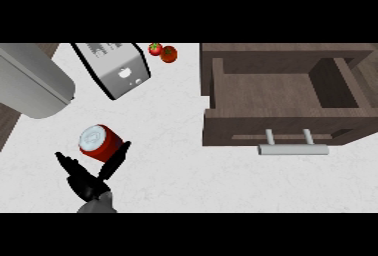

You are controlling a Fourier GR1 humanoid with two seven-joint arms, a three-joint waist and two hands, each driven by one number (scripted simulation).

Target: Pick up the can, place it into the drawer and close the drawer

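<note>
Below left of the open drawer [284, 95], the red can [99, 141] stands on the white bench [192, 170]. Left robot hand [87, 182] sits just under the can, fingers spread straight (one fingertip beside its wall), holding nothing.

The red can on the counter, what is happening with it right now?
The robot's left hand is open just below the red can, with its fingers spread toward the can, not curled round it. The can stands on the white counter. The drawer at the right is pulled open with nothing visible inside, its handle facing the robot. A toaster and tomatoes sit further back.
</note>
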